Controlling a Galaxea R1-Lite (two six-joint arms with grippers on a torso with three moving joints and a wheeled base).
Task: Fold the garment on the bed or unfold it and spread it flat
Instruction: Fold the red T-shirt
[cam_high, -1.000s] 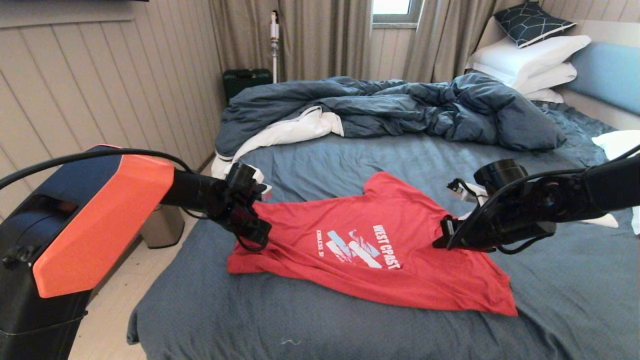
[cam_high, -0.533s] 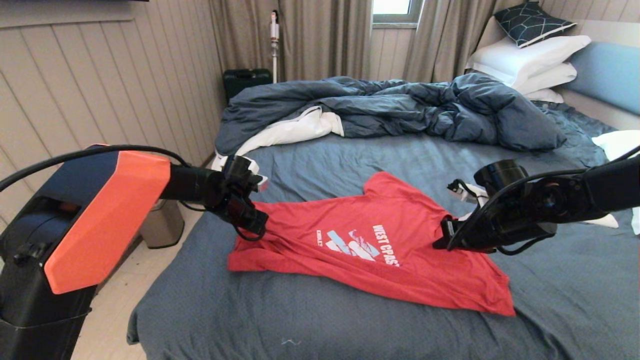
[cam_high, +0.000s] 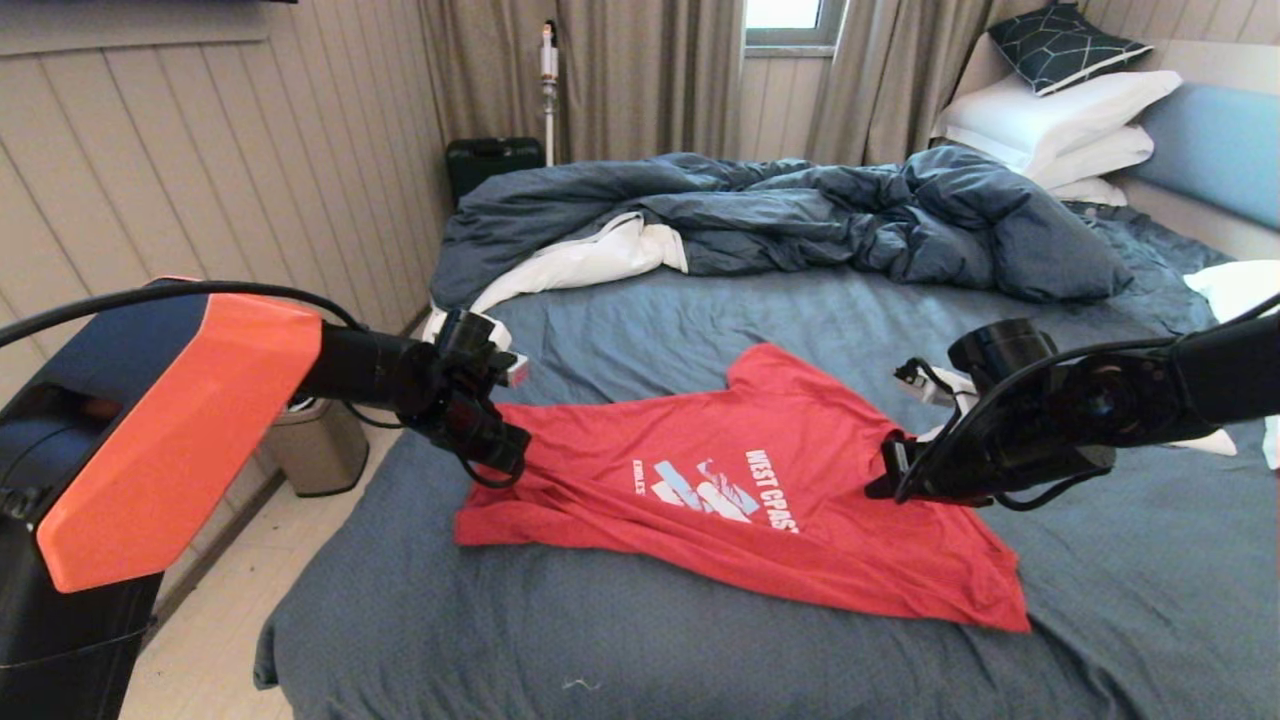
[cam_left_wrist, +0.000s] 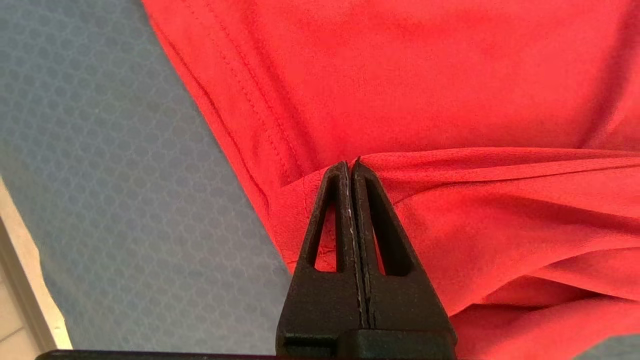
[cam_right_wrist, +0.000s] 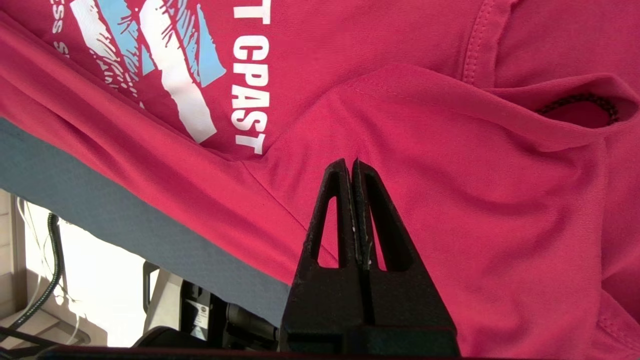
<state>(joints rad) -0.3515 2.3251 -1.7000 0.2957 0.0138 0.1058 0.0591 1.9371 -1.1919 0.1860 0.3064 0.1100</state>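
Black two-armed robot with an orange and navy shell

The left arm (cam_high: 380, 368) carried a blocky casing (cam_high: 150, 440), orange on its face and navy on top, with a black cable arching over it. The right arm (cam_high: 1130, 400) was all black, with looped cables and a round cap. Each gripper (cam_left_wrist: 350, 167) had black, triangular, hollow-windowed fingers (cam_right_wrist: 330, 215).

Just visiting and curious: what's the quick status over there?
Left gripper shut on the red T-shirt, hem side. Right gripper shut on it near the collar. Shirt stretched across the bed. Duvet lies well behind.
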